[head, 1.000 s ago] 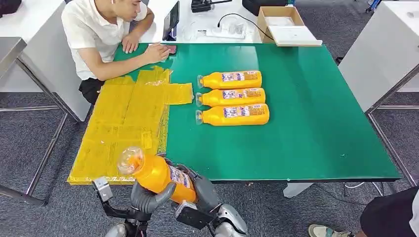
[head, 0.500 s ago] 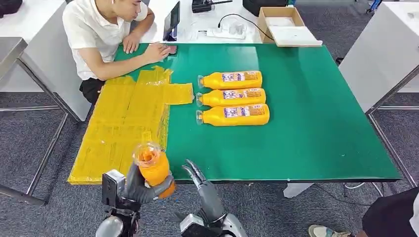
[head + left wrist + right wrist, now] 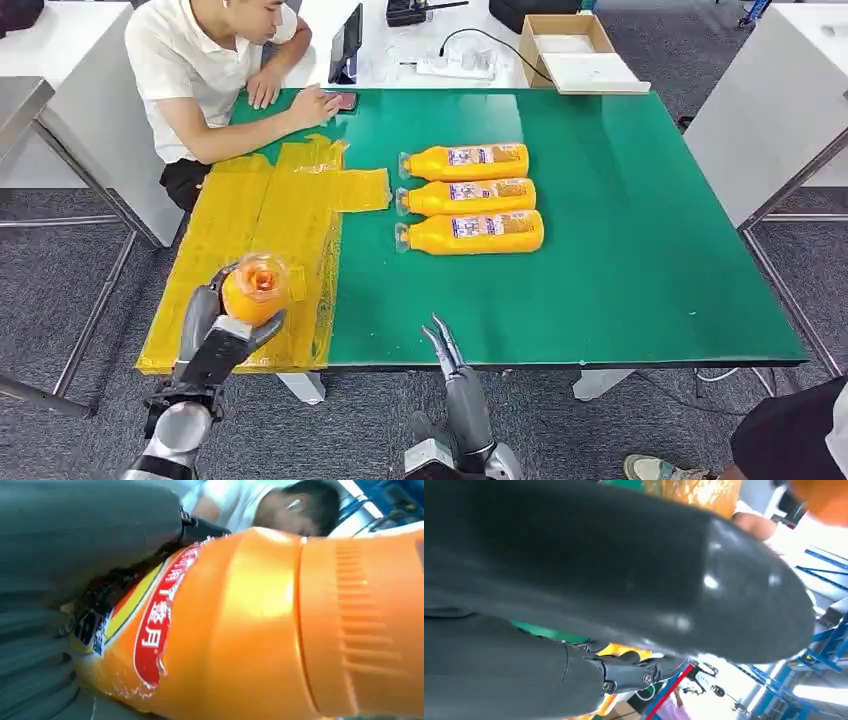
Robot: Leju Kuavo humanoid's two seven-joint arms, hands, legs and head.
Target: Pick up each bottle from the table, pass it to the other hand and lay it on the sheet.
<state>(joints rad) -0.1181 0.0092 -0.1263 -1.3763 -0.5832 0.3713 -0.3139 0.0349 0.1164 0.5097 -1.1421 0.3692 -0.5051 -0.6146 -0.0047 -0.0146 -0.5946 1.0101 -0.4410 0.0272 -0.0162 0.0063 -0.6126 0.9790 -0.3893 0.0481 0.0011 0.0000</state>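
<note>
The left hand (image 3: 222,335) wraps its fingers around an orange juice bottle (image 3: 254,290), cap pointing up toward the camera, above the near end of the yellow sheet (image 3: 262,232), at about 8 o'clock from the table centre. I judge the bottle is upright because the hand must carry it before laying it flat. The right hand (image 3: 450,362) hangs by the near table edge at 6 o'clock, holding nothing, fingers straight and close together. Three more juice bottles (image 3: 470,196) lie side by side mid-table, their caps close to the sheet. The sheet has open room beyond the hand; a seated person (image 3: 215,70) leans at its far end, at 11 o'clock
</note>
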